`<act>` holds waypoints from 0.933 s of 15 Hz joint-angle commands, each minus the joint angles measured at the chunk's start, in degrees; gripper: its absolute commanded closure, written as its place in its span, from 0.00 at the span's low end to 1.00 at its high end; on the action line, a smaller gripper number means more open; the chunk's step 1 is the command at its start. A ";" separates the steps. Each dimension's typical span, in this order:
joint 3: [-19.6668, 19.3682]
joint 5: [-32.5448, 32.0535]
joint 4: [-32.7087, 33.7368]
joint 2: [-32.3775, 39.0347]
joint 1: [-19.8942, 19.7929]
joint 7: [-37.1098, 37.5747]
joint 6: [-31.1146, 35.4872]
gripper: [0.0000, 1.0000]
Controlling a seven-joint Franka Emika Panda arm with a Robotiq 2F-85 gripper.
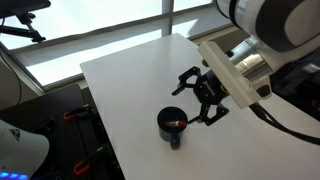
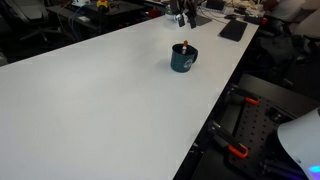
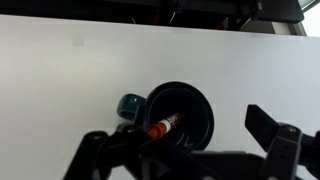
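The gripper (image 1: 200,98) hangs above the white table (image 1: 120,70) with its jaws spread wide and nothing between them, so I'm carrying nothing. Just below it and a little to one side stands the dark teal mug (image 1: 172,127), upright and well in from the table edges in both exterior views. An orange-red marker (image 1: 179,124) leans inside it, and its end pokes up past the rim where the mug (image 2: 183,60) stands alone with the marker (image 2: 185,46) sticking out.

The wrist view looks almost straight down into the mug (image 3: 195,98). The handle (image 3: 129,105) juts off to one side, and the marker (image 3: 163,125) lies slantwise across the dark inside. My fingers (image 3: 281,142) frame the bottom of the picture on either side, and I see no contact with the rim.

My read is that this is a hover over the mug — gripper free, marker in the mug, nothing touched.

Going down for the marker calls for care. I'd narrow the jaws enough to fit inside the rim, then centre them on the exposed end. The descent has to be straight, so neither finger clips the wall. The mug looks light and I'd guess a nudge could slide or tip it. The marker's lean also means the jaws should close across its shaft, not along it.
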 commanded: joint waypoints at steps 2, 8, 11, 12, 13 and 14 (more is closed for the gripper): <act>0.86 0.33 1.75 1.59 -1.40 0.97 -0.64 0.00; 0.89 -0.37 0.61 1.33 -1.62 0.28 -0.12 0.00; 0.93 -0.08 2.93 3.66 -1.64 1.21 -1.35 0.00; 0.92 0.16 3.63 4.62 -1.72 1.67 -1.72 0.00; 0.90 0.26 4.28 5.60 -1.78 2.07 -1.78 0.00; 0.92 0.19 4.93 6.60 -1.79 2.34 -1.69 0.00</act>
